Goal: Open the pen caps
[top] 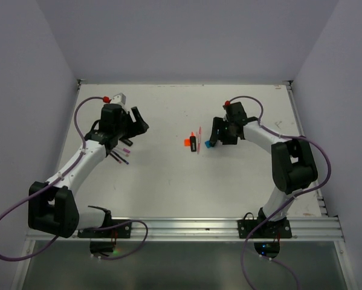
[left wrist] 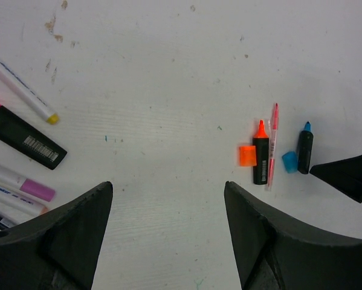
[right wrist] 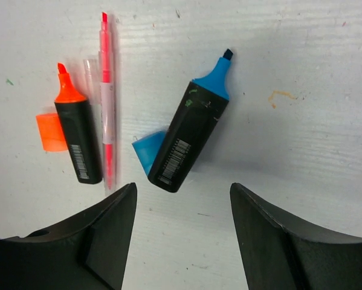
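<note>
My right hand hangs open, holding nothing. The blue cap lies near it at 11 o'clock, and the orange cap farther off at 10. My left hand is open too.

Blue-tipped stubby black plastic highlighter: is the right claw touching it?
Apart. The right wrist view shows bare white table between the uncapped blue-tipped black highlighter and both fingers of the open right claw.
</note>
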Motion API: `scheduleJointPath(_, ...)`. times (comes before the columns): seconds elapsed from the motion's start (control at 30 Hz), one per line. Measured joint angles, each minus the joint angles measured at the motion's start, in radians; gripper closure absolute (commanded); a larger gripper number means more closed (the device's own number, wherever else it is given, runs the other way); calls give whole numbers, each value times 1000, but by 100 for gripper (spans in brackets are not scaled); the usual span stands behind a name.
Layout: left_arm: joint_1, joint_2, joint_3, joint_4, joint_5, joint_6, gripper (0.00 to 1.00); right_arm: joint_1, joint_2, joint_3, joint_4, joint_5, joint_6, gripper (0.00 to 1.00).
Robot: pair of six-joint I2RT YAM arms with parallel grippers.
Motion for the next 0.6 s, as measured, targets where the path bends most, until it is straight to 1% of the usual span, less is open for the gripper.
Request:
scheduleJointPath(0.13,4,-13,-4,-7,-3,13,22,0,3,28,5,3,21,34)
scheduleJointPath(0.27,5,-20,-18,-10,-5,18,22,0,39,75,6,28,36,35)
scheduleJointPath(0.4,8,-22,-28,-13,-6,22,23,0,84,94,10,56,41,43)
scheduleJointPath(0.43,10,-24,-31,-13,-6,22,23,0,95,94,10,63,41,48)
scheduleJointPath(0.57,10,-30,-35,-16,-10,22,23,0,120,92,8,74,35,55)
scheduleJointPath(0.6,10,-32,-35,-16,-10,22,23,0,120,89,10,74,32,56)
